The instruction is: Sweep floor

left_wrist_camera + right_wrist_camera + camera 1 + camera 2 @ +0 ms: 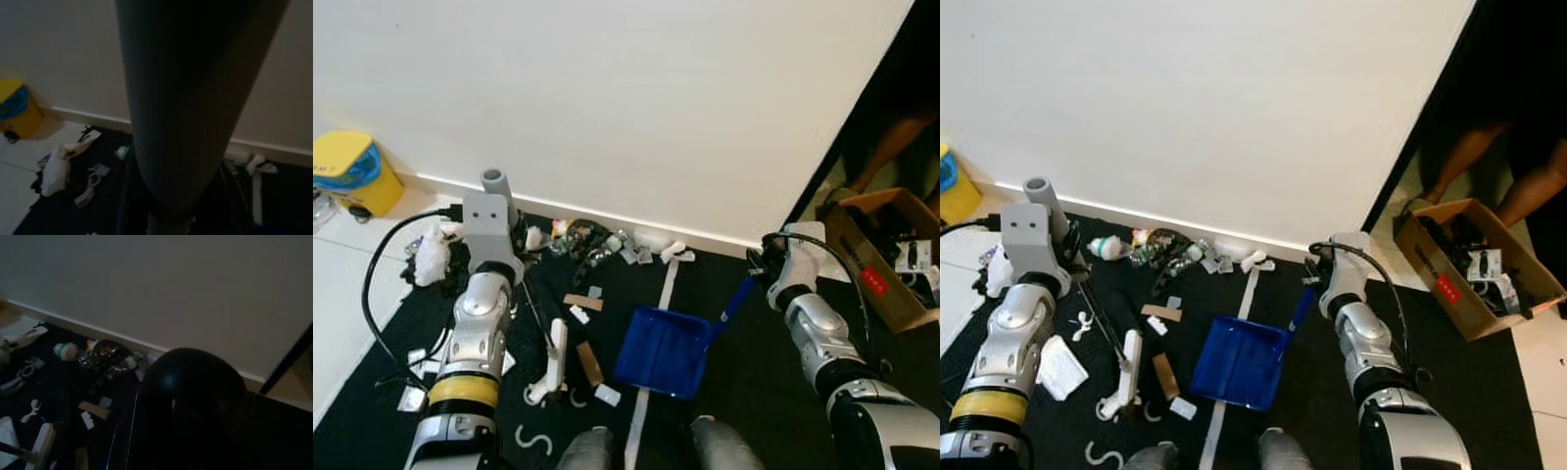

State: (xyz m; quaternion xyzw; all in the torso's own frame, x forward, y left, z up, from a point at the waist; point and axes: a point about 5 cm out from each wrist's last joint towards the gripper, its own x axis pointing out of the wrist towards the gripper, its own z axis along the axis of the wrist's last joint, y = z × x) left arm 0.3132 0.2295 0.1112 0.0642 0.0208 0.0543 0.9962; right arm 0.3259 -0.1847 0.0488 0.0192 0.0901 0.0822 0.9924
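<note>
My left gripper point(509, 262) is shut on a broom; its grey handle end point(492, 181) sticks up above the wrist and looms close in the left wrist view point(186, 98). The thin dark shaft runs down to a white brush head point(553, 367) resting on the black mat point(744, 392). My right gripper point(762, 269) is shut on the blue handle of a blue dustpan point(663, 351), which lies flat on the mat right of the brush. Litter point(582, 304) of cardboard bits, paper scraps and bottles is spread between the brush and the wall.
A white wall point(636, 108) with a skirting board bounds the mat. A yellow bin point(352, 171) stands far left on the white tiles. At the right sit an open cardboard box point(886, 259) and a person's legs point(1469, 157). My feet point(592, 450) are at the near edge.
</note>
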